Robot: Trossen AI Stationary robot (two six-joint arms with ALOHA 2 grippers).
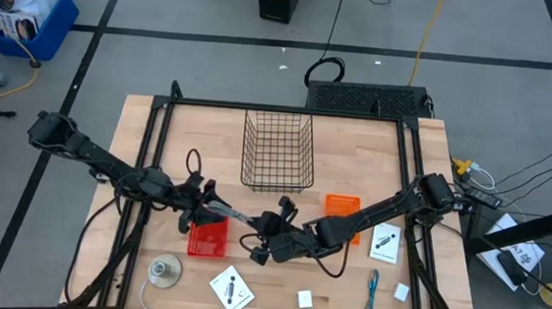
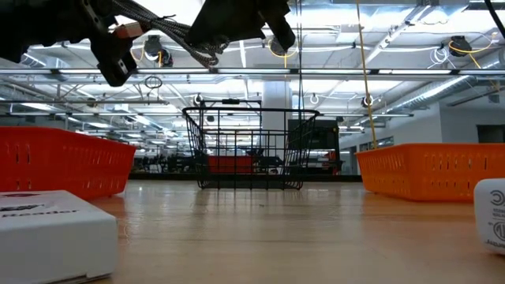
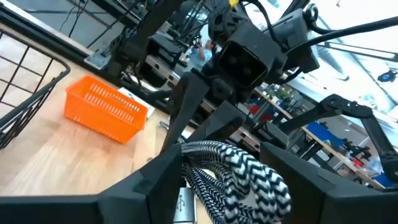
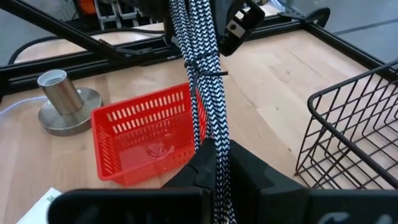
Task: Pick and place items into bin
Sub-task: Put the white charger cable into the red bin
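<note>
Two arms meeting mid-table, right end effector (image 1: 256,249) clamped on braided cable (image 4: 205,99), left end effector (image 1: 214,209) apart.

- Even overhead light on the table (image 1: 373,172); shadows soft and faint.
- Low view: ceiling lights (image 2: 410,35) glare hard, near white box (image 2: 47,233) blurred.
- Wrist views: braided cable (image 3: 230,174) up close, soft-edged.
</note>
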